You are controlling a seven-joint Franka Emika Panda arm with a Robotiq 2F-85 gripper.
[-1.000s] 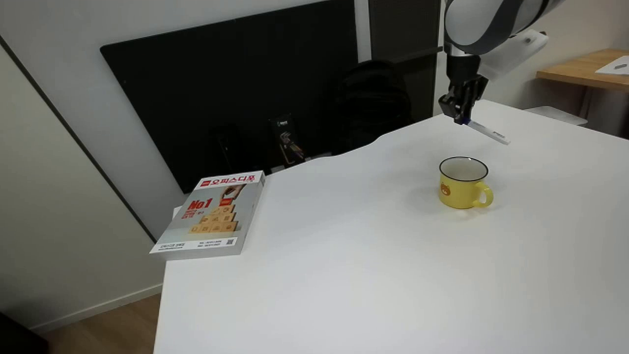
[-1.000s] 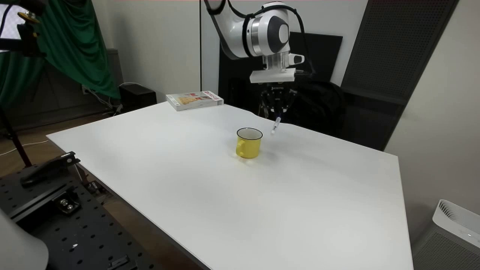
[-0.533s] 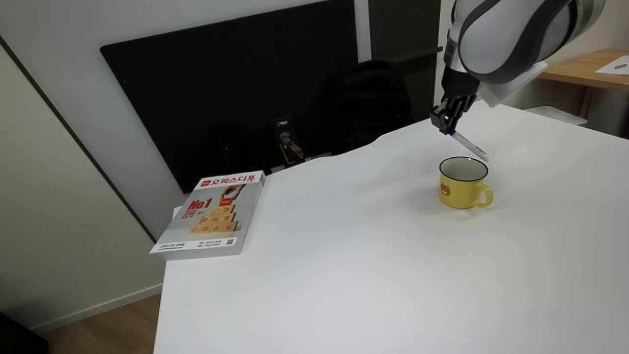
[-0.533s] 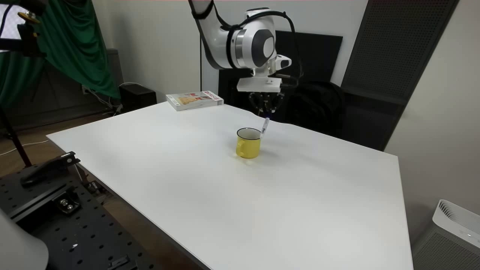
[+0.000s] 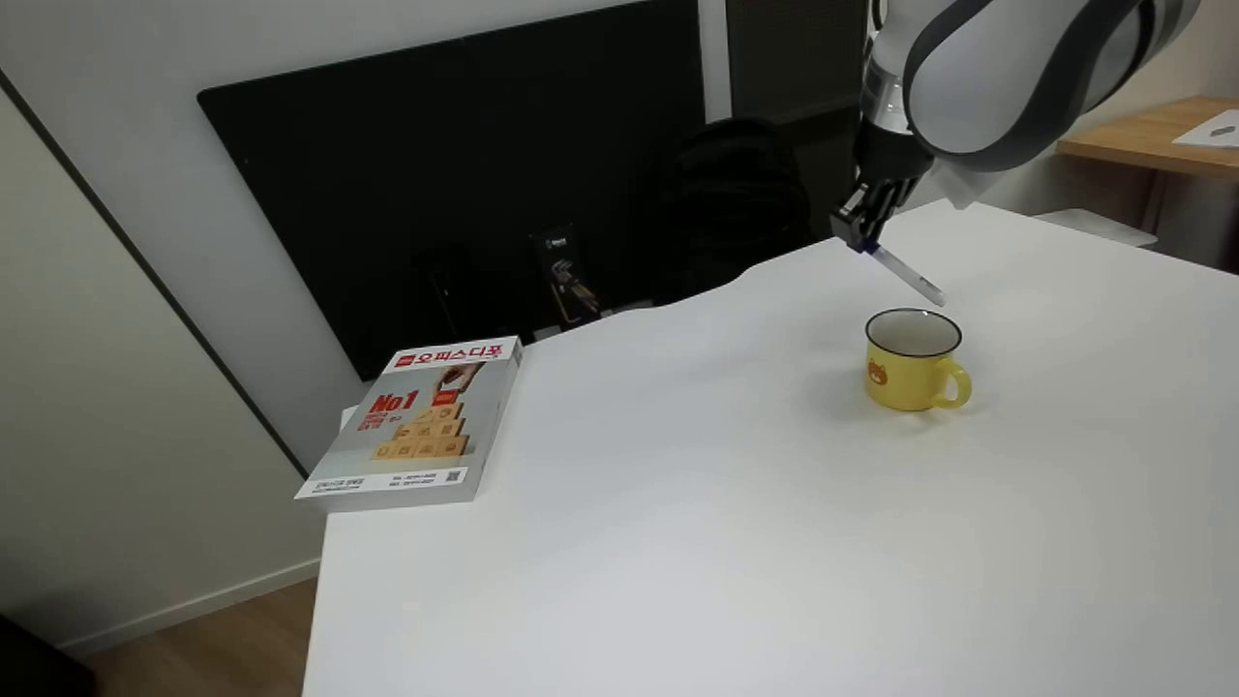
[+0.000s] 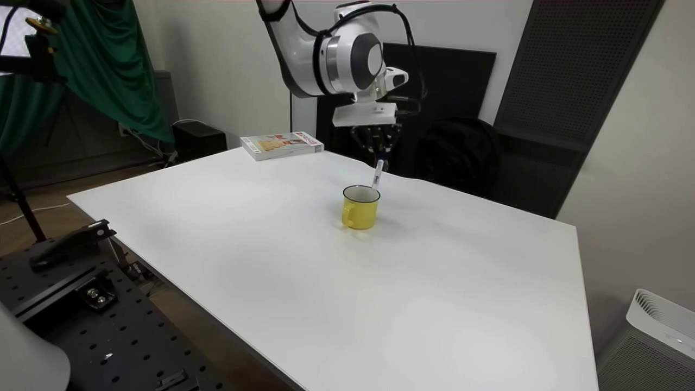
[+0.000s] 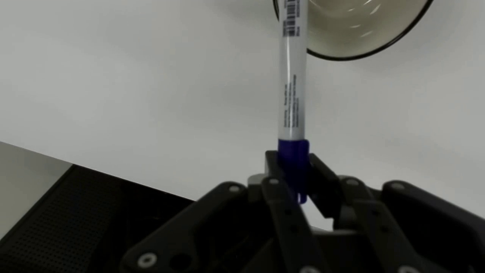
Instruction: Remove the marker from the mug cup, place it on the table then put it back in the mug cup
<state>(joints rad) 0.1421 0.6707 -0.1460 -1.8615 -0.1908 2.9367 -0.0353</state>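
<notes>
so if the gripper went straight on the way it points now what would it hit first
Probably the table, beside the mug, as the gripper points downward. But the marker it holds slants toward the mug, so its free end might touch the mug first; depth there is unclear.

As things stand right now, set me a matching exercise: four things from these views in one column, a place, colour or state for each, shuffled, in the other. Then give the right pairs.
1. gripper
2. mug
3. book
4. marker

A. lying flat at the edge of the table
B. slanted, held in the air
C. closed on a dark blue cap
D. yellow, standing upright

Right pairs: 1-C; 2-D; 3-A; 4-B
</notes>
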